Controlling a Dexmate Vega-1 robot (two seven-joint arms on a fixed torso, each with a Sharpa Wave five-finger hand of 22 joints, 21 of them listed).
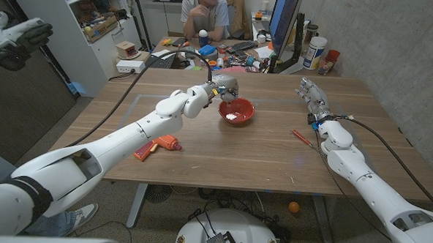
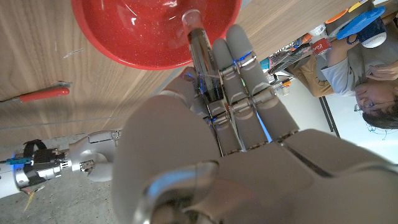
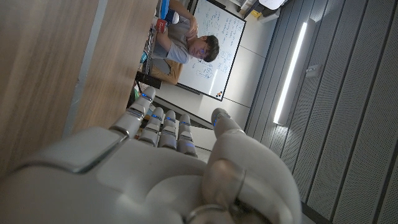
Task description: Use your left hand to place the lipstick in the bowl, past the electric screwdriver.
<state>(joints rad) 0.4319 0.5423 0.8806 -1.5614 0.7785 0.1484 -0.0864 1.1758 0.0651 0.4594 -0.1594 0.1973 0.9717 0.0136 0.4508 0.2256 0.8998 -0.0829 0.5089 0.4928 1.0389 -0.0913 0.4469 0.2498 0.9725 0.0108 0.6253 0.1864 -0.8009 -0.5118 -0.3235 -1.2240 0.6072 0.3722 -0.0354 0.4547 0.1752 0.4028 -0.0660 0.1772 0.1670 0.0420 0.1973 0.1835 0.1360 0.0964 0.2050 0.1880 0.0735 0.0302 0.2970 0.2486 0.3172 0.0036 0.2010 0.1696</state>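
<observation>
Left hand [image 1: 219, 90] over near rim of red bowl [image 1: 236, 111], fingers [image 2: 239, 74] closed round lipstick [image 2: 200, 59], tip poking over bowl interior. Risk: letting go too near the rim, tube striking the edge and rolling out onto table [image 1: 274, 150]; or sticking against fingers on release. Electric screwdriver [image 1: 157, 146] well behind, no obstacle. Right hand [image 1: 314, 96] idle by far right edge, fingers extended, holding nothing.

lipstick [image 2: 200, 53]: clear tube, held over bowl rim | bowl [image 1: 236, 111]: red, upright | electric screwdriver [image 1: 157, 146]: orange, lying near-left
</observation>
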